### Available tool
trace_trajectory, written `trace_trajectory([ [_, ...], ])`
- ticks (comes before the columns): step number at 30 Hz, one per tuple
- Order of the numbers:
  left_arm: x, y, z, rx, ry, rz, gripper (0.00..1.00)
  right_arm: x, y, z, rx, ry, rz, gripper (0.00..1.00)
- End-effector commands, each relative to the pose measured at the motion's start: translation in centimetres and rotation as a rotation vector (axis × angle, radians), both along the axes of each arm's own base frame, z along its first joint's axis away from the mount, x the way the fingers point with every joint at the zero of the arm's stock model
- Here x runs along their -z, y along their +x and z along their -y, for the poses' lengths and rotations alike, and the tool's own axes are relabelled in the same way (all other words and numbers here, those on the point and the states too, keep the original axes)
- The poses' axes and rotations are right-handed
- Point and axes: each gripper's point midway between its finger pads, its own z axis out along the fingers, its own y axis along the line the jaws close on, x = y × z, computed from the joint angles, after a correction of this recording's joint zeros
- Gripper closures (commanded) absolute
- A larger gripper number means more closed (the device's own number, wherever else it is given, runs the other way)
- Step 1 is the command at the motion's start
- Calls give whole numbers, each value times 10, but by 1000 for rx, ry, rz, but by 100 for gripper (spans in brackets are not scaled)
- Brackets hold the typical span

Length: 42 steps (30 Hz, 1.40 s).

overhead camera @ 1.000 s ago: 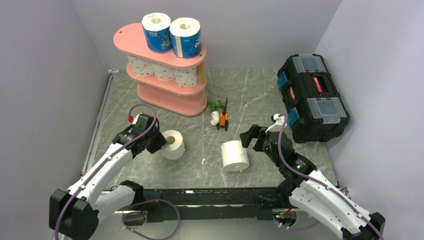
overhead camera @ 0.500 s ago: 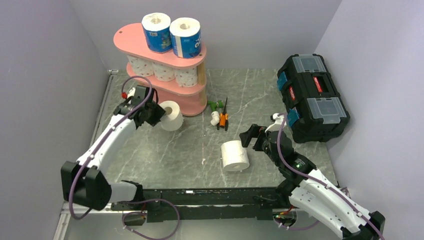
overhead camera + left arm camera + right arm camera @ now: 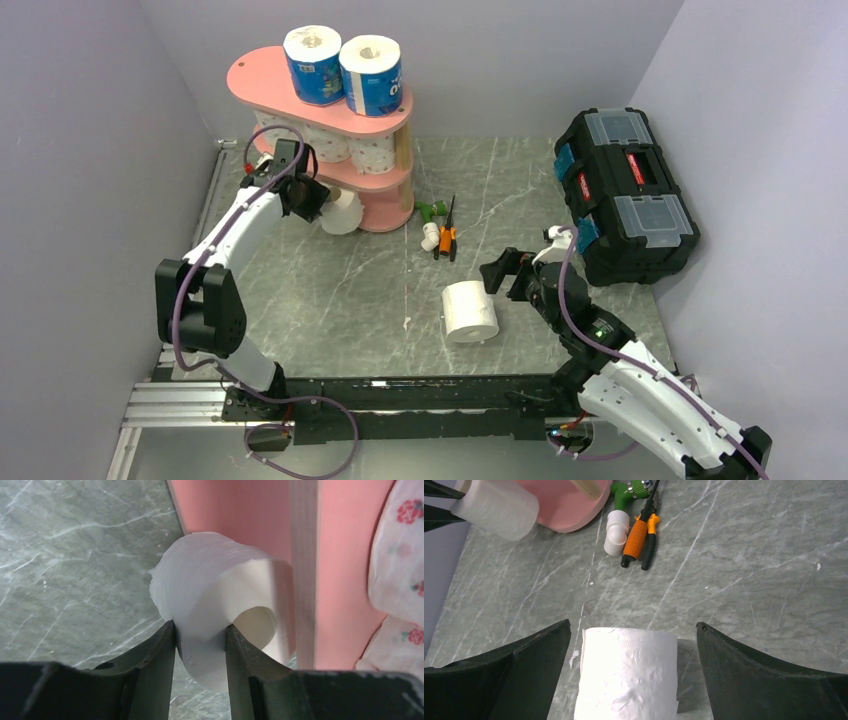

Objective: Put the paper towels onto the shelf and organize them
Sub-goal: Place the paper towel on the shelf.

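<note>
While between the jaws, plain white roll (image 3: 215, 595), hollow core.

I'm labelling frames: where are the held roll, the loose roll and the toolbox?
held roll (image 3: 210, 575), left wrist view, outer wrap.
loose roll (image 3: 470, 312), top external view, curved side.
toolbox (image 3: 612, 192), top external view, lid.

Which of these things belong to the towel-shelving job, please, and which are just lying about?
Job:
- shelf
- held roll
- loose roll
- blue rolls
- dotted rolls

Lying about:
- toolbox
- pliers
- green-white tool
</note>
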Motion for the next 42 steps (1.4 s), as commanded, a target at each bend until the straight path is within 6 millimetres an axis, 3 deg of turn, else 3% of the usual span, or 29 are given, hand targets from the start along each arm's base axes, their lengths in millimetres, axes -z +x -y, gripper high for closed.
trace_trajectory([
  [1,-26,30,8,-17,-68,104,77,-28,2,-1,0,35,68,1],
  [27,-4,66,10,-77,-118,151,76,-21,3,-1,2,23,49,1],
  [42,-15,76,14,-65,-128,183,75,-18,5,-3,-2,16,38,1],
])
